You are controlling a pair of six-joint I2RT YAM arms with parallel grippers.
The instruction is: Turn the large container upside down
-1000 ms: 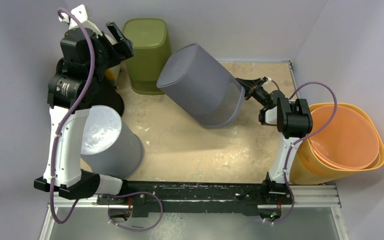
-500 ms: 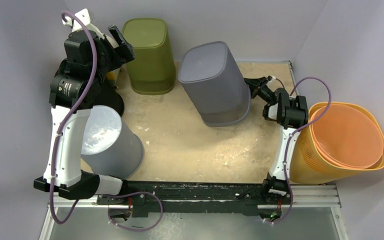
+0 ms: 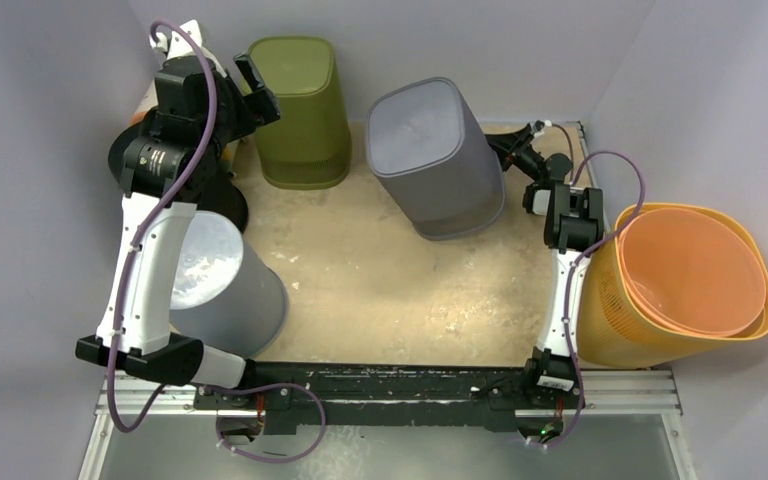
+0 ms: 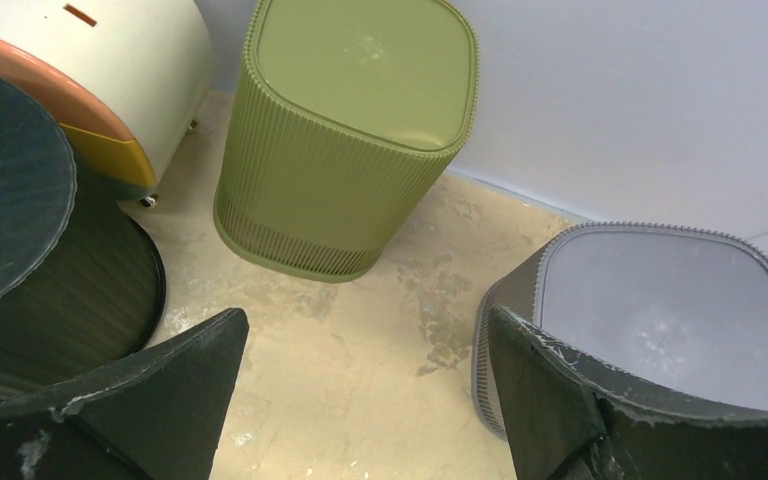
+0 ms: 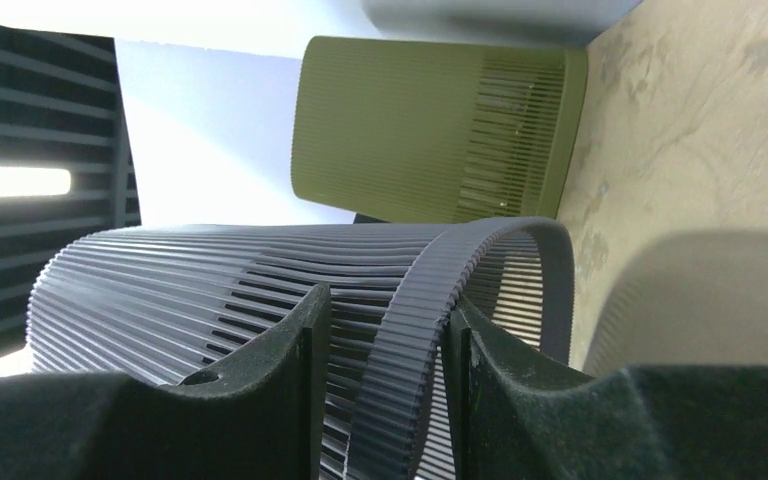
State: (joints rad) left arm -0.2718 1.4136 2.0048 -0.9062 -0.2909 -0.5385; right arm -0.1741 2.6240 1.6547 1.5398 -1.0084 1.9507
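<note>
The large grey ribbed container [image 3: 430,150] is still tilted, not yet fully upside down, at the back middle of the table, flat base up. It also shows in the left wrist view [image 4: 670,310] and the right wrist view [image 5: 210,280]. My right gripper [image 3: 513,152] is at its lower right side. In the right wrist view the gripper [image 5: 390,300] straddles the rim [image 5: 420,330], one finger inside and one outside, opening. My left gripper [image 3: 258,92] is raised at the back left, open and empty [image 4: 365,330], apart from the container.
An upturned green bin [image 3: 300,110] stands at the back, left of the grey container. A grey round bin [image 3: 215,280] and a black bin [image 3: 215,195] stand on the left. Stacked orange baskets [image 3: 690,280] lie at the right edge. A white and orange bin [image 4: 90,60] is at the far left.
The grey container has swung closer to base-up but is still tilted, shifting slightly back. My right gripper moved back with it. My left arm lowered and moved slightly right.
</note>
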